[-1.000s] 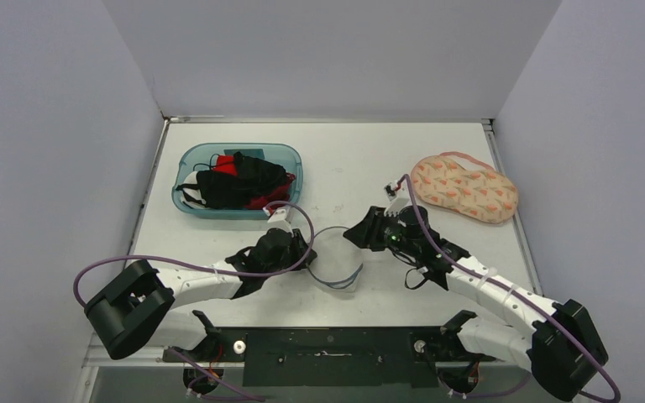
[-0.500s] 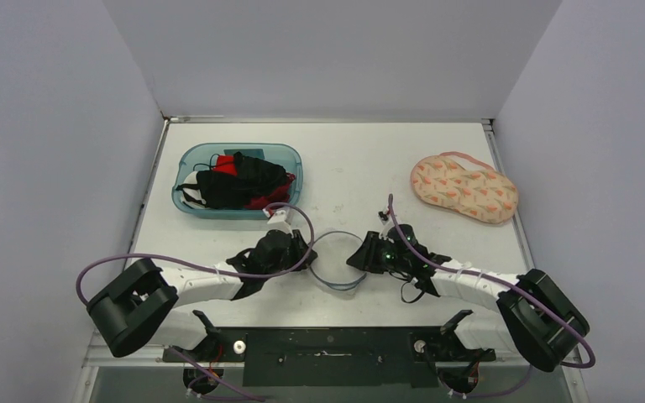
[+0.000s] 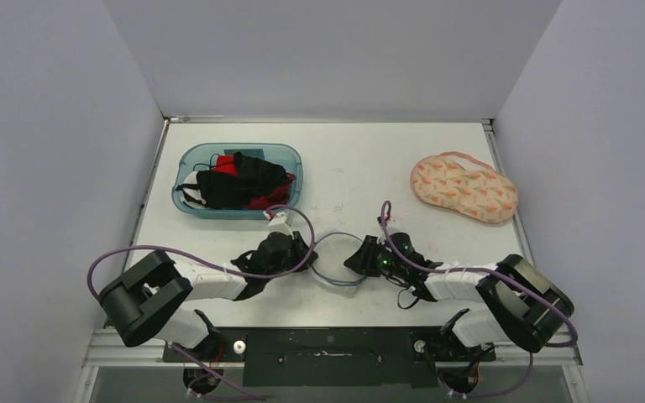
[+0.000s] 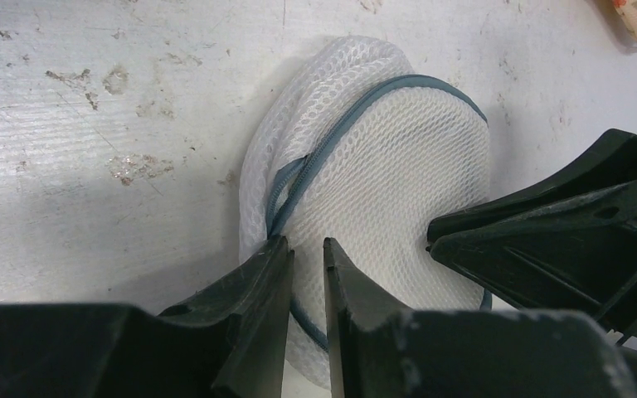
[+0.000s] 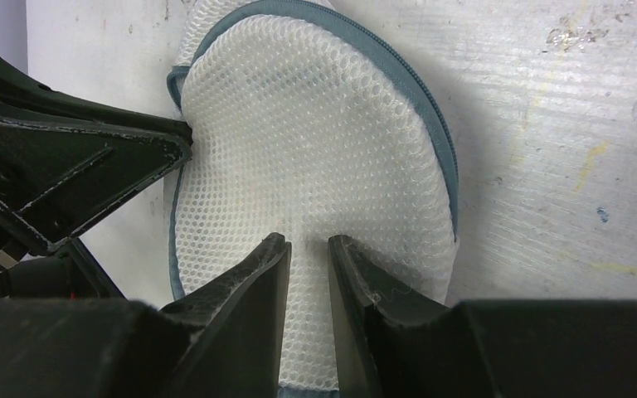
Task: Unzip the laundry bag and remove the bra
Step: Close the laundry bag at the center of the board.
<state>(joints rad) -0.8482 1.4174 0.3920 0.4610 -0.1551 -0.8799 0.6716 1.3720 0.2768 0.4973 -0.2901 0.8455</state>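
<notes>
The white mesh laundry bag (image 3: 336, 259) with a blue-grey zipper lies flat on the table between both grippers. My left gripper (image 3: 306, 253) is nearly closed on the bag's left edge by the zipper (image 4: 307, 249), with mesh (image 4: 390, 166) between the fingers. My right gripper (image 3: 358, 259) is nearly closed on the bag's right side (image 5: 308, 245), its fingers still apart over the mesh, not yet pinching it. The peach floral bra (image 3: 464, 186) lies on the table at the far right, outside the bag. No contents show in the bag.
A teal bin (image 3: 296, 161) holding black and red garments stands at the back left. Purple cables loop over both arms near the bag. The table ends at walls on the left, back and right.
My right arm has drawn back from near the bra, lowered, and brought its gripper onto the bag's right side. The left gripper has stayed at the bag's left edge.
</notes>
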